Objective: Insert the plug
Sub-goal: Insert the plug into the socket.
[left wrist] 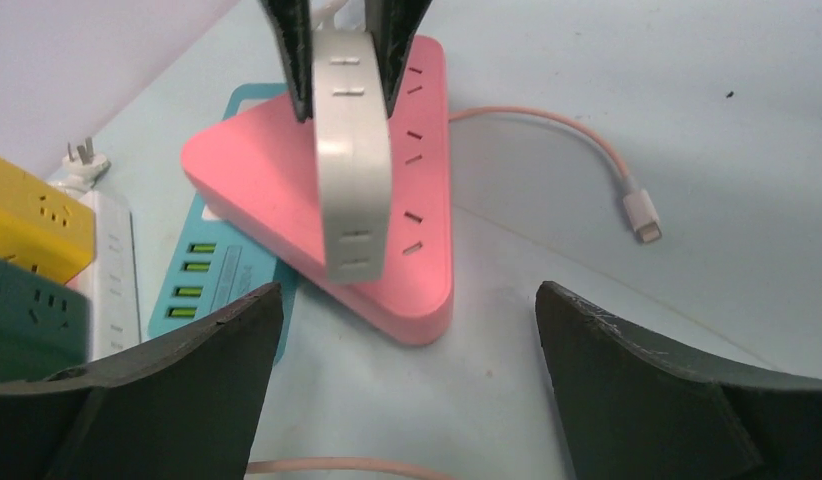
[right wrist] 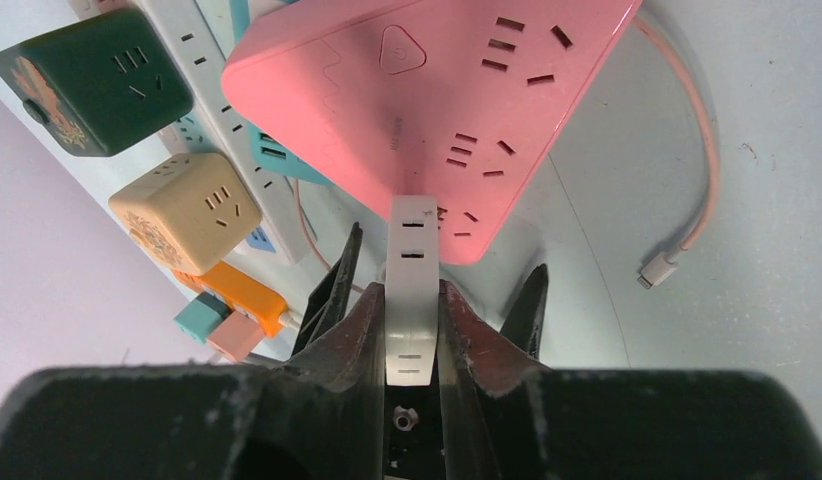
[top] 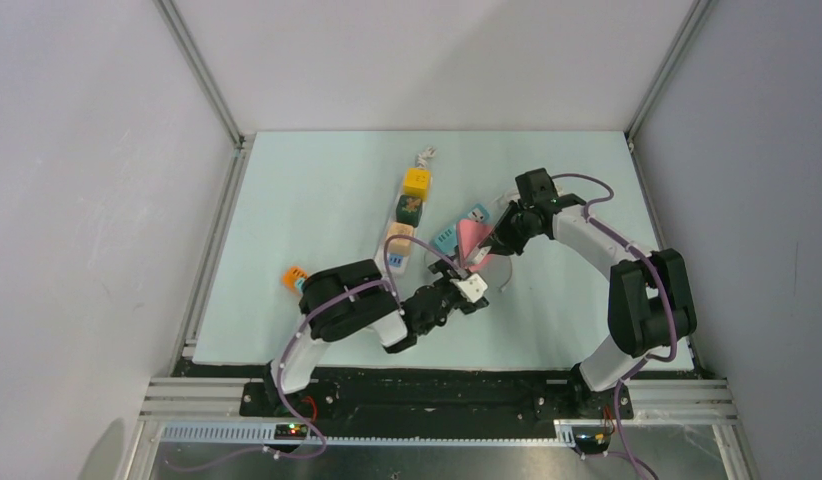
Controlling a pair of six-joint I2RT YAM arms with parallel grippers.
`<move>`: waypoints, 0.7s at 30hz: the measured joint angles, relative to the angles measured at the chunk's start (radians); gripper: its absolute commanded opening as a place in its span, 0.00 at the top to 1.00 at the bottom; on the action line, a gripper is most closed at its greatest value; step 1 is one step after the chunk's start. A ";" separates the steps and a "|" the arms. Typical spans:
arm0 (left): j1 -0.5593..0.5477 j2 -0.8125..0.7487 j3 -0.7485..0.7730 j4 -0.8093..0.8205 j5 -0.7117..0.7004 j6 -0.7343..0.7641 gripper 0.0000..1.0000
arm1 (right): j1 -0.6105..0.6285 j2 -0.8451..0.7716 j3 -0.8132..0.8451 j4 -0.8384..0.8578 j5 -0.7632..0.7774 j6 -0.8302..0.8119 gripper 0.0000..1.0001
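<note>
While left gripper [left wrist: 407,305] gapes, right gripper [right wrist: 412,300] clamps plug [right wrist: 411,232], seemingly aimed lengthwise at pink strip [right wrist: 327,110].

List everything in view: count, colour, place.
flat plug: one, white, in right gripper
triangular power strip: one, pink, table centre
cube adapters: three, yellow, green, beige, on long strip
long power strip: one, white, under cubes
USB charger: one, teal, partly under pink strip
charging cable: one, pink, beside pink strip
small power strip: one, orange, by left arm
small blocks: two, teal, pink, by left arm
table: one, pale blue
left gripper: one, black, open
right gripper: one, black, holding flat plug
</note>
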 measured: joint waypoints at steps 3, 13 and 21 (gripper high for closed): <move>0.000 -0.060 -0.053 -0.026 0.005 -0.019 0.00 | 0.000 0.001 0.000 0.000 0.000 0.000 1.00; 0.003 -0.305 -0.170 -0.047 0.039 -0.100 0.00 | -0.011 0.013 0.005 0.004 -0.026 -0.021 1.00; 0.056 -0.500 -0.212 -0.134 0.023 -0.271 0.05 | -0.037 0.013 -0.022 0.041 -0.075 -0.035 1.00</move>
